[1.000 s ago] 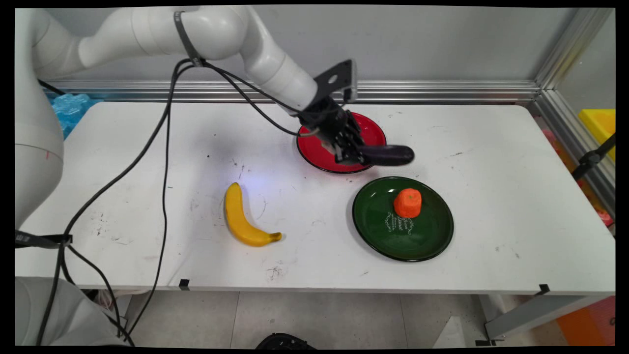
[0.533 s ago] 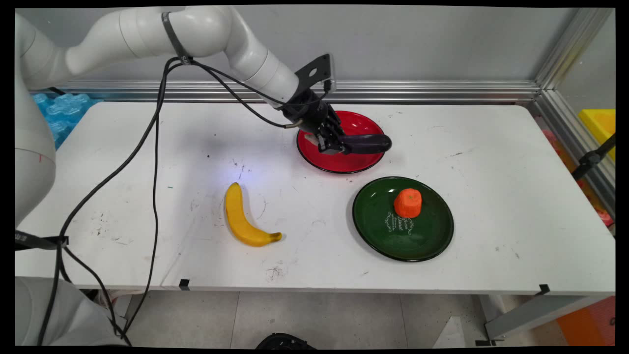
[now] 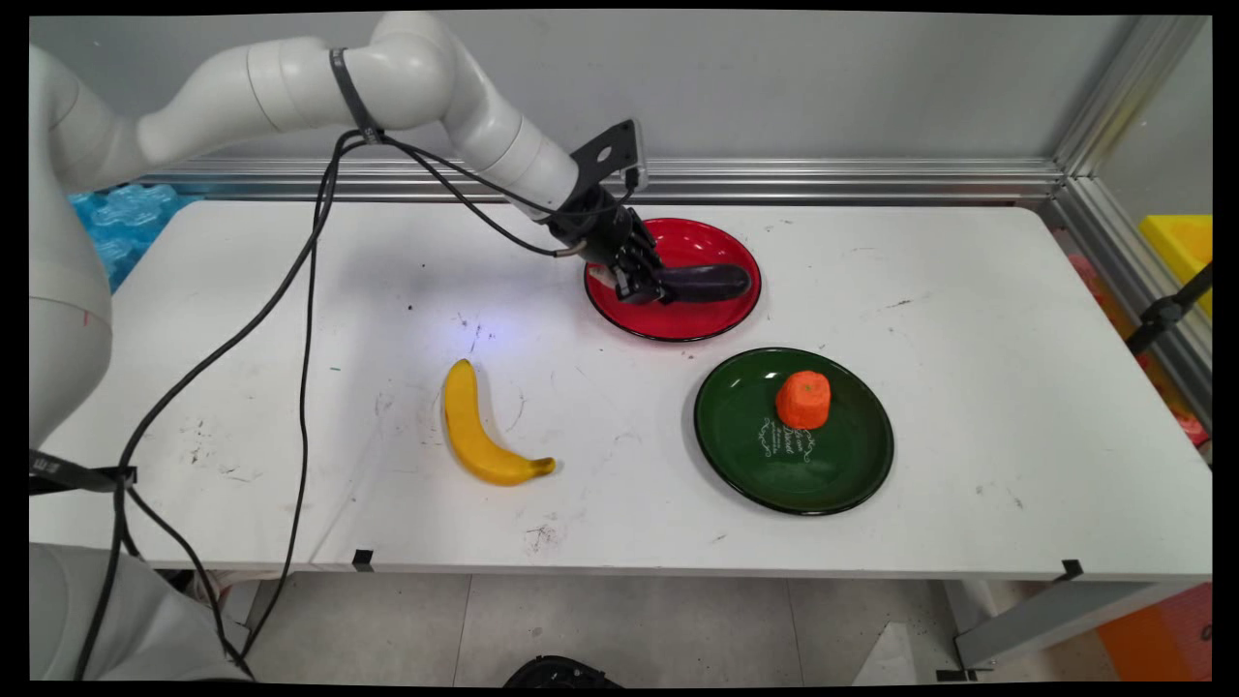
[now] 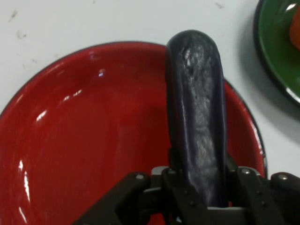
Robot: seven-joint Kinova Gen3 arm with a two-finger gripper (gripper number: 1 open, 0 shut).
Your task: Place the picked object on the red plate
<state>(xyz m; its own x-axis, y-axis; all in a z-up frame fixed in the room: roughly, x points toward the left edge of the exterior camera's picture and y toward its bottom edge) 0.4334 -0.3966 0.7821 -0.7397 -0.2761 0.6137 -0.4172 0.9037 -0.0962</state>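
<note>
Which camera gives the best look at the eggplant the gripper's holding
The hand view: the eggplant is large and close, clamped in the gripper over the red plate. The main view shows it small and dark.

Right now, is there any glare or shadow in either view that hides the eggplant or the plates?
Main view: soft highlights on the red plate and green plate, nothing hidden; the arm shadows the table faintly. Hand view: white glints streak the red plate; the eggplant shows a dull sheen, its near end hidden in the gripper.
</note>
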